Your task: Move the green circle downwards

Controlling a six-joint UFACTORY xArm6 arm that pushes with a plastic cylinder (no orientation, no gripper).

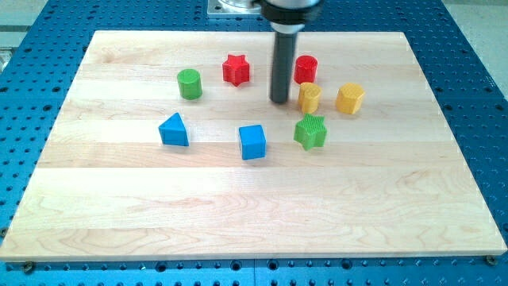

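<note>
Green circle (190, 83), well left of my tip (279, 102) (apart)

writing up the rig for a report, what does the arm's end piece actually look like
A plain, straight rod, dark grey to black, smooth and round. It hangs from a wider black round collar at the view's top. No cables, labels or markings show, and there are no jaws. My tip is a blunt flat end, left of the yellow blocks.
</note>
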